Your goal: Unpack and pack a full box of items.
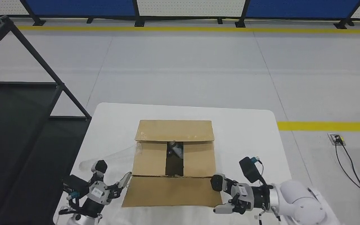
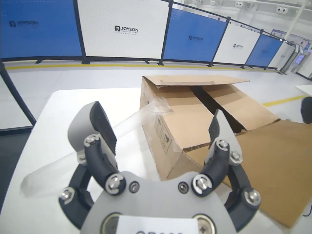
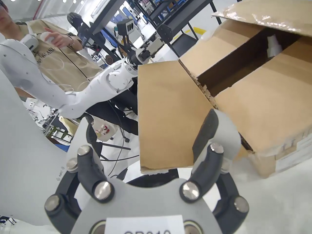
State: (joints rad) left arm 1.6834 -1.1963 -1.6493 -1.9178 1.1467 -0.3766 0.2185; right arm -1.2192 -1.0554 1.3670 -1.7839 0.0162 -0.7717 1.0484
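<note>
A white table (image 1: 247,135) is seen from above, and a cardboard box (image 1: 198,160) is set at its middle, resting on its base. The box's far flap (image 1: 174,130) is tilted inward and its near flap (image 1: 169,192) is spread out toward the robot, while the two inner flaps are laid almost flat with a dark gap left between them. The left gripper (image 2: 158,122) is held just off the box's near left corner, above the table; its fingers are spread wide and nothing is gripped. The right gripper (image 3: 151,122) is placed at the right corner of the near flap, which is framed between its widely parted fingers but is not clamped. A translucent tape strip (image 2: 131,122) is trailed from the box's left side across the table. A small white item (image 3: 273,44) can be made out inside the box through the gap.
</note>
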